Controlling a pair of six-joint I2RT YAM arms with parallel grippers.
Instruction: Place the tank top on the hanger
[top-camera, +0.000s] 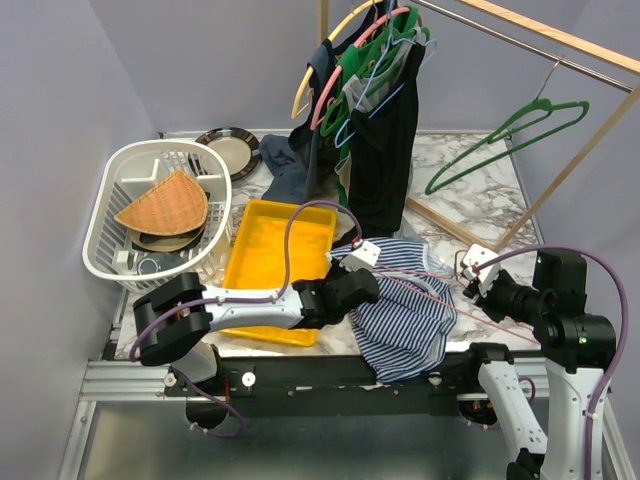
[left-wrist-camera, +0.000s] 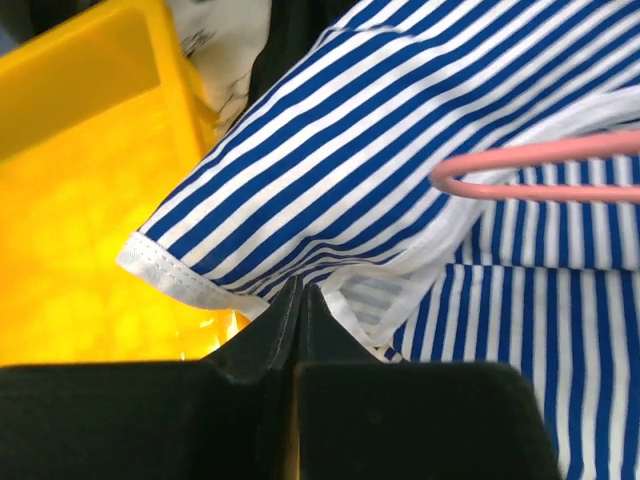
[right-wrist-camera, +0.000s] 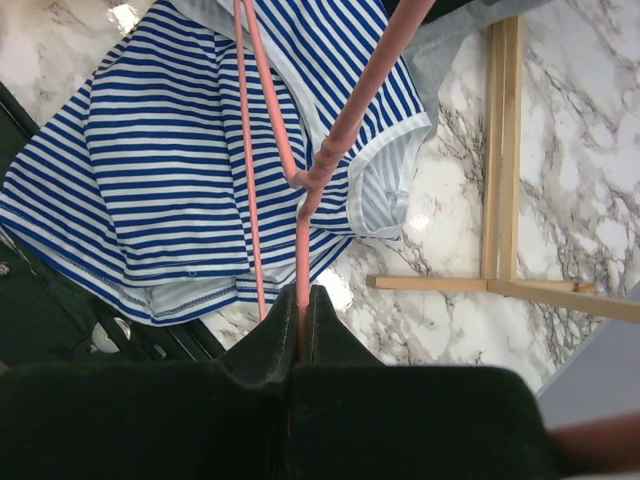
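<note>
The striped navy-and-white tank top (top-camera: 405, 315) lies crumpled at the table's front edge, partly hanging over it. My left gripper (top-camera: 370, 285) is at its left side, jaws shut on its white-edged hem (left-wrist-camera: 300, 292). The stripes fill much of the right side of the left wrist view (left-wrist-camera: 330, 150). The thin pale-pink hanger (top-camera: 432, 290) lies across the top. My right gripper (top-camera: 476, 292) is shut on the hanger's wire just below its twisted neck (right-wrist-camera: 303, 300). In the right wrist view the hanger (right-wrist-camera: 345, 130) runs over the tank top (right-wrist-camera: 150, 180). One rounded end of the hanger shows in the left wrist view (left-wrist-camera: 520, 190).
A yellow tray (top-camera: 270, 240) sits left of the tank top, with a white dish basket (top-camera: 110, 200) beyond it. A long black garment (top-camera: 385, 150) and several hangers hang on the wooden rack. A green hanger (top-camera: 510, 135) hangs at right. The rack's base bar (top-camera: 450, 222) crosses the marble.
</note>
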